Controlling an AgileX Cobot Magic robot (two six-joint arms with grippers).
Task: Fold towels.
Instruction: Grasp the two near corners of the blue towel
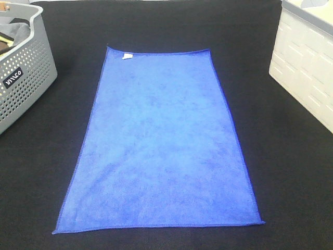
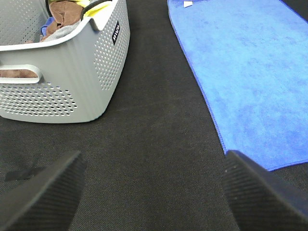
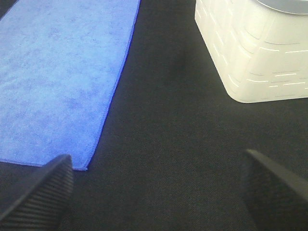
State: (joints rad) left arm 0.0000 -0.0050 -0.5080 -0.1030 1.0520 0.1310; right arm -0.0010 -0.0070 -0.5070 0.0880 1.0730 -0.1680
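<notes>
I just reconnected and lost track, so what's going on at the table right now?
Nothing is being handled yet. The blue towel lies flat and unfolded on the black table, with its white tag at the far edge. Both grippers are open and empty. The left gripper is over bare table between the grey basket and the towel's near corner. The right gripper is between the towel's other near corner and the white bin. Folding has not begun.
</notes>
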